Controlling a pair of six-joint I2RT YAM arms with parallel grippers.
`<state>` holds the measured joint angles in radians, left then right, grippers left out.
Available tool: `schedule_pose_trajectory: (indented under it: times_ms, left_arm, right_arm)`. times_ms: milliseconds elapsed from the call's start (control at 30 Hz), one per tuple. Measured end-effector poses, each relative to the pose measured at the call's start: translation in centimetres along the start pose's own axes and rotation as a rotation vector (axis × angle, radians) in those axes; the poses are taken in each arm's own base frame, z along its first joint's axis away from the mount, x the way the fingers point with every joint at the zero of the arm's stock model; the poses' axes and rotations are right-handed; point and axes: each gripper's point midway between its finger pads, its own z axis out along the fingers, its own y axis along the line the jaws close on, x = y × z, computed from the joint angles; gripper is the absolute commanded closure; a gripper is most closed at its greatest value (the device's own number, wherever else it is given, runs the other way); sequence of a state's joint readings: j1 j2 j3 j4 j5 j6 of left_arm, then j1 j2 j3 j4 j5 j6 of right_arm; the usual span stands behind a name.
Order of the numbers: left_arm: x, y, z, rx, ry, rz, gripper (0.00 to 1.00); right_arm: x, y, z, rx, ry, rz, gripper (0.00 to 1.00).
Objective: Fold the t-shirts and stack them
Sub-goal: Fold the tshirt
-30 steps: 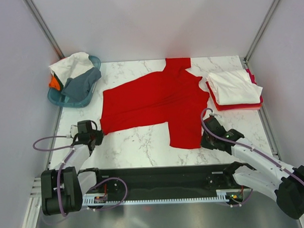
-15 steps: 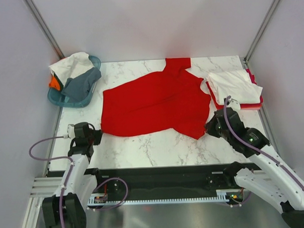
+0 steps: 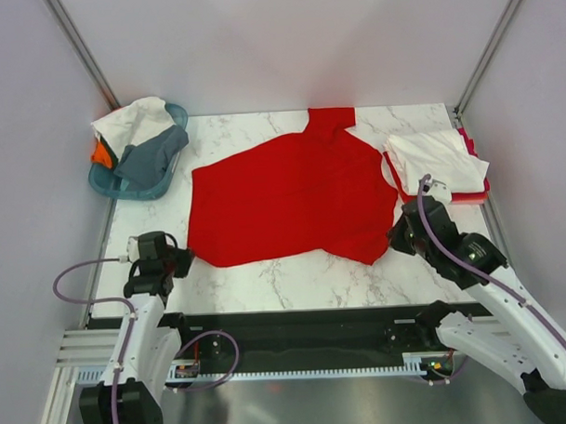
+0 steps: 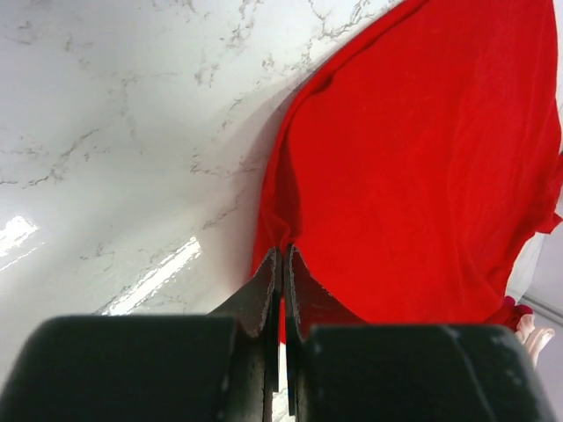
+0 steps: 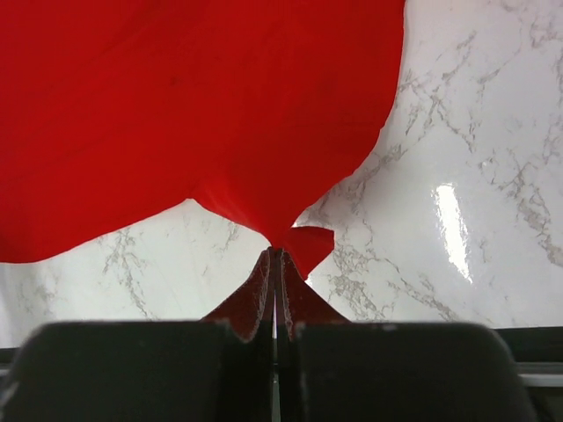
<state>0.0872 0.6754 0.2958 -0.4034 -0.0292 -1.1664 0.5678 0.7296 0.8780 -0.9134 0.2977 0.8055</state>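
A bright red t-shirt lies spread across the middle of the marble table. My left gripper is shut on its near-left corner; the left wrist view shows the red cloth pinched at the tips of the left gripper. My right gripper is shut on the shirt's near-right corner. In the right wrist view the cloth rises to a point between the closed tips of the right gripper, held off the table.
A folded white t-shirt rests on a folded red one at the right edge. At the back left, a teal basket holds white, grey and orange tees. Walls close in on both sides.
The right gripper has carried the shirt's near-right flap up and to the right, so the near hem now runs straighter. The left gripper has closed on the near-left corner.
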Motion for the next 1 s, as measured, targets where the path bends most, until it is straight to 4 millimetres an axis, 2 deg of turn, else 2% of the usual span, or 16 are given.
schedule_pose_trajectory:
  times_ms: [100,367,533,733,1000]
  left_arm:
    - [-0.5,-0.8,-0.2,-0.021,-0.001,0.001,0.98]
    - [-3.4,-5.3,-0.5,-0.019,-0.054,0.001,0.98]
    - [-3.6,-5.3,1.2,-0.098,-0.039,0.006,0.98]
    - [-3.5,-5.2,2.9,-0.152,-0.016,-0.002,0.98]
    - [-3.9,-6.2,4.4,-0.143,-0.02,-0.02,0.98]
  right_arm:
    - [-1.1,0.7,0.6,0.025,-0.007,-0.029,1.0]
    - [-4.3,3.1,3.0,0.076,-0.044,-0.09,1.0]
    - [-7.1,4.5,5.3,0.103,-0.075,-0.101,1.0]
    - [-10.0,4.0,8.9,0.147,-0.069,-0.078,1.0]
    - [-14.1,5.6,11.8,0.135,-0.091,-0.076,1.0]
